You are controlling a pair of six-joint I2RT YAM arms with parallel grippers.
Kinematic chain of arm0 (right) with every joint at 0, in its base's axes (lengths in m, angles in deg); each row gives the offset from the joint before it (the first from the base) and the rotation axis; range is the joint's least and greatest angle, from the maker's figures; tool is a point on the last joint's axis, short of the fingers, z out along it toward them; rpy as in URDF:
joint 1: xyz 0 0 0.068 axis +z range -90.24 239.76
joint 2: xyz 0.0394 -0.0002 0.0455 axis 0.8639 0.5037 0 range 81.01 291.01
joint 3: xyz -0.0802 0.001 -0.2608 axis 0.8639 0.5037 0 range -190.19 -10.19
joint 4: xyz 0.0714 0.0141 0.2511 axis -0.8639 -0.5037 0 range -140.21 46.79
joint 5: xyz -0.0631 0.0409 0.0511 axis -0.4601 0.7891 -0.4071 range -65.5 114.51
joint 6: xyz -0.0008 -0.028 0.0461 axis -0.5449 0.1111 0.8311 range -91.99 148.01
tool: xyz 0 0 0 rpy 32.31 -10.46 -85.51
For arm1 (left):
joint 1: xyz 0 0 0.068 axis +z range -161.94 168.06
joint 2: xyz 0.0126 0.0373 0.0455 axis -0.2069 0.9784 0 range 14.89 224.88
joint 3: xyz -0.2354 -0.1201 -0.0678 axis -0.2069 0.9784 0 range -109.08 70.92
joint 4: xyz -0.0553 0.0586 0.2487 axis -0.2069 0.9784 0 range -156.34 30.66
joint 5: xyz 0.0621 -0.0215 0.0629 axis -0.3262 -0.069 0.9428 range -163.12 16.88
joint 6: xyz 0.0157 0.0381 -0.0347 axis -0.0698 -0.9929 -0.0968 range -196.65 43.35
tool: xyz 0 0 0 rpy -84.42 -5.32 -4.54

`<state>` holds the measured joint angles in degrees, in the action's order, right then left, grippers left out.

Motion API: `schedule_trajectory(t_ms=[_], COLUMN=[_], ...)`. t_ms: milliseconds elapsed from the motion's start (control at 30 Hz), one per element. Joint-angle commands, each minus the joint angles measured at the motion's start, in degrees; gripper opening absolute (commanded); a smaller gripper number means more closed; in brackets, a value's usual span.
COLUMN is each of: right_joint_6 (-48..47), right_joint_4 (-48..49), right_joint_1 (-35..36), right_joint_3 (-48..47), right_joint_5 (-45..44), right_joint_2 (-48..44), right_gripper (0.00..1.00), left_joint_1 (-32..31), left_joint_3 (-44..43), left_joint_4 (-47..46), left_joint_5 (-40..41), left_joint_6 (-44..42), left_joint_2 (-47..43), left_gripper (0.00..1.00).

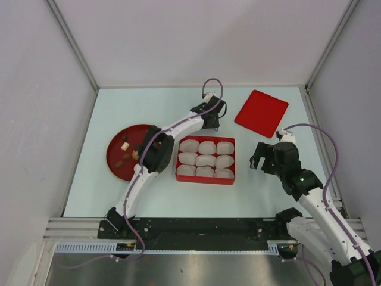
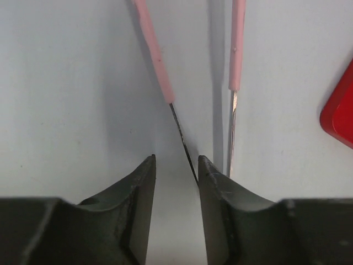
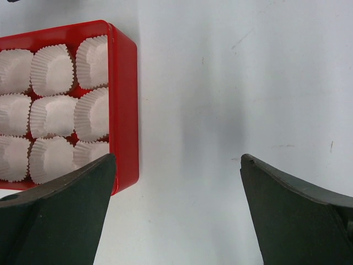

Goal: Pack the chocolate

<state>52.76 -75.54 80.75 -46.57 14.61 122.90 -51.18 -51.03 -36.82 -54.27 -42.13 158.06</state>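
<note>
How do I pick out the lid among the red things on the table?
Find the red box of white cups at the centre. Beyond it, toward the far right corner, the lid lies alone, turned at an angle. It is the only flat square red piece and holds nothing, unlike the box and the round plate on the left.

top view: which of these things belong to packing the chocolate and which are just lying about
For the job: chocolate on the round plate; red box of paper cups; tongs, at the left hand.
Lying about for now: red lid, apart from the box; right hand, open, holding nothing.
</note>
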Motion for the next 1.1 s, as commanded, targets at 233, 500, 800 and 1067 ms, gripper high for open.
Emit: schedule_trajectory(t_ms=[233,500,800,1067], right_joint_6=[-0.6,-0.6,0.5,4.9], right_joint_4=[0.4,-0.2,4.0,16.0], right_joint_1=[-0.3,-0.3,-0.4,-0.3], right_joint_3=[0.2,0.2,0.1,-0.3], right_joint_5=[-0.4,-0.7,1.5,9.1], right_joint_2=[-1.8,-3.5,-4.8,-1.2], right_gripper=[0.99,0.99,0.98,0.98], left_joint_1=[2.7,5.0,6.4,6.2], left_joint_3=[0.2,0.6,2.8,11.6], left_joint_4=[-3.1,-7.8,-7.8,-4.6], left_joint_5=[-0.9,-0.9,-1.6,-5.8], left_joint_6=[-3.6,-10.6,-18.7,-20.3], left_joint_2=[-3.9,-6.8,-15.5,-28.4], left_gripper=[0.11,0.0,0.0,0.0])
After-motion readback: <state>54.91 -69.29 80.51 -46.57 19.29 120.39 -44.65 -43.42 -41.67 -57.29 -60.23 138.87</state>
